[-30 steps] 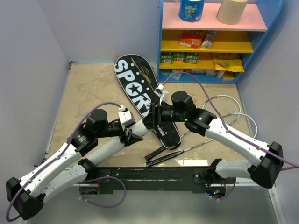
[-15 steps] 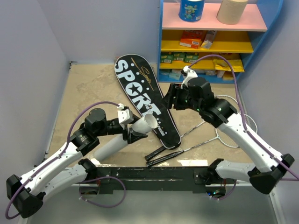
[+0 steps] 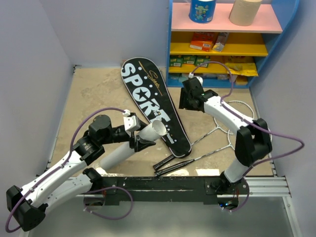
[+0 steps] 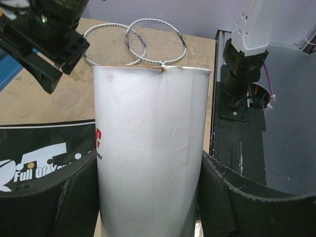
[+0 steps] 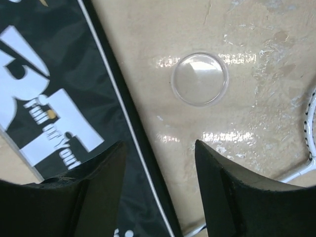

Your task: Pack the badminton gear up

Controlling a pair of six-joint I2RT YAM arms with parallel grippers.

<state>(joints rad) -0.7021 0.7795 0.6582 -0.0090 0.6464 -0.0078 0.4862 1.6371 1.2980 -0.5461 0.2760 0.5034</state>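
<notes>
The left claw (image 4: 148, 163) is pinching the white tube (image 4: 150, 108), one dark finger pressed on each side of its body just behind the open end. From above, the tube lies tilted along the left arm at about 7 o'clock from the middle of the desk (image 3: 98, 94). Its open mouth points toward 2 o'clock and hangs over the edge of the black bag (image 3: 148, 101); whether it touches the bag I cannot tell

The bag, lettered SPORT, lies flat, its broad round end toward 12 o'clock and its narrow end running down toward 5 o'clock

The right claw (image 5: 160, 148) is spread, with nothing between its fingers. It hangs over the desk at about 1 o'clock, just beside the bag's right edge. Its own camera shows a clear round cap (image 5: 200, 79) lying on bare desk ahead of the fingers, close to the bag's edge but apart from it

The two rackets (image 4: 156, 38) lie on the desk at about 3 to 4 o'clock, heads overlapping. Their thin shafts run toward 7 o'clock and their black handles (image 3: 168, 161) rest side by side near the front edge, just past the bag's narrow end

A coloured shelf (image 3: 217, 25) stands at the far right, about 1 o'clock
</notes>
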